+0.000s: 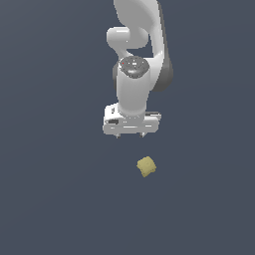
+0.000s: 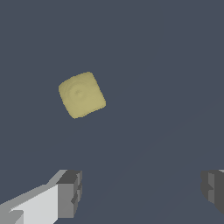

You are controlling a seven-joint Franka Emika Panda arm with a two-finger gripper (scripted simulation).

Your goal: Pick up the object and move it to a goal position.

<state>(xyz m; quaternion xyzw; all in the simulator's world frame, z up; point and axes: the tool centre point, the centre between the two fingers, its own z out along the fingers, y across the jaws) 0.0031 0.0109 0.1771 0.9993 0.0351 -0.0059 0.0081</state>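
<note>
Object (image 1: 146,166) lies apart from spread hand (image 1: 130,135).

White arm upright, gripper (image 1: 130,135) downward, jaws wide apart, empty.

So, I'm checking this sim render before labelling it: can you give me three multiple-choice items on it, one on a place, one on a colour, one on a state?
1. Where is the object relative to the gripper?
A. between the fingers
B. apart from it, on the floor
C. on top of the arm

2. What colour is the object?
A. red
B. pale yellow
C. green

3. How do the fingers stand?
A. wide apart, holding nothing
B. shut on the object
C. shut on nothing

Key: B, the object lies clear of the gripper; B, the wrist view shows it yellow; A, the fingers stand far apart.
</note>
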